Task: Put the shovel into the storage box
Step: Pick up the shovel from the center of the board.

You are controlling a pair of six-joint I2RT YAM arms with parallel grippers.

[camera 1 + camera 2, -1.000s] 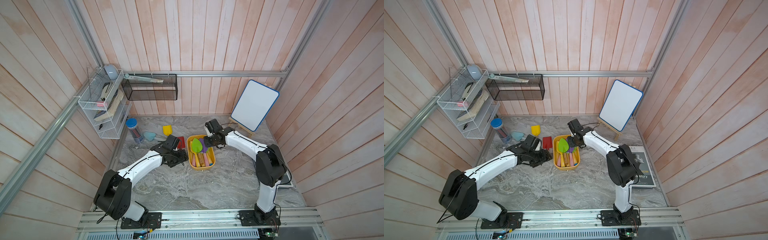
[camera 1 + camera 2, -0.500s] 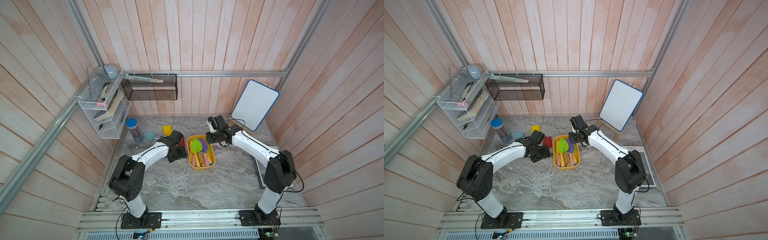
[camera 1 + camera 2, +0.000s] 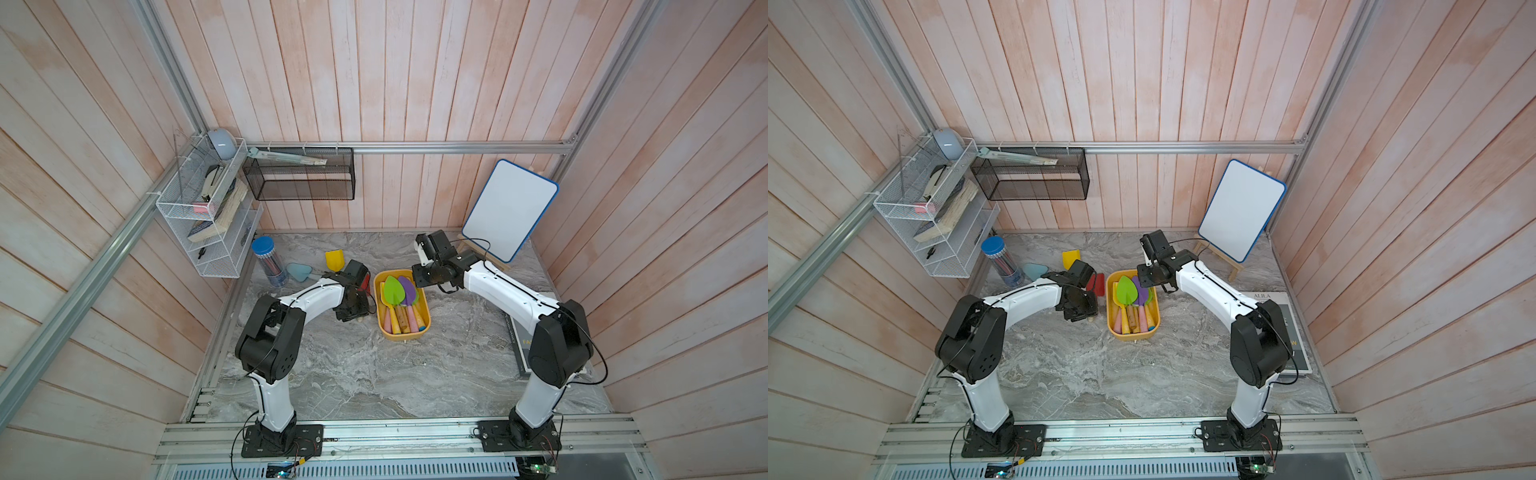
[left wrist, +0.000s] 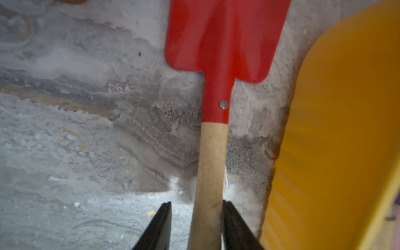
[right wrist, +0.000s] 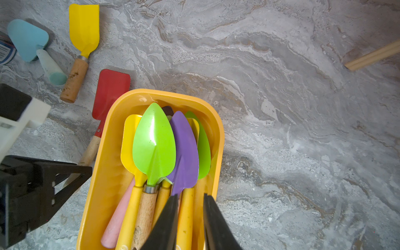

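Seen from above, 2 white-and-black robot arms reach over a grey marble table point(image 3: 374, 374) inside a booth of pale wooden boards. Near the middle sits the storage box point(image 3: 403, 338), a shallow yellow-orange tray that appears in both top views point(image 3: 1133, 336). Several toy shovels lie lengthwise in it, with a green shovel point(image 5: 153, 142) uppermost and a purple shovel point(image 5: 186, 151) beside it.

The red shovel point(image 4: 225, 39) is outside the box. It lies flat on the table just beside the box's long side nearer the left arm. Its blade point(image 5: 111, 91) points toward the back wall and its wooden handle toward the arm bases.

The left gripper point(image 4: 195, 203) is down at the table with its 2 black fingers on either side of that handle. 1 finger touches the wood. The other stands off it with a sliver of table showing between, so the jaws are partly apart and the shovel is not clamped.

The right gripper point(image 5: 190, 195) hangs above the far end of the box. Its jaws are a narrow gap apart and grip nothing.

A yellow shovel point(image 3: 334, 259) and a blue shovel point(image 3: 299, 271) lie on the table toward the back left corner. A whiteboard point(image 3: 509, 210) leans at the back right. A white wire rack point(image 3: 199, 216) and a black mesh basket point(image 3: 299, 178) hang on the walls.
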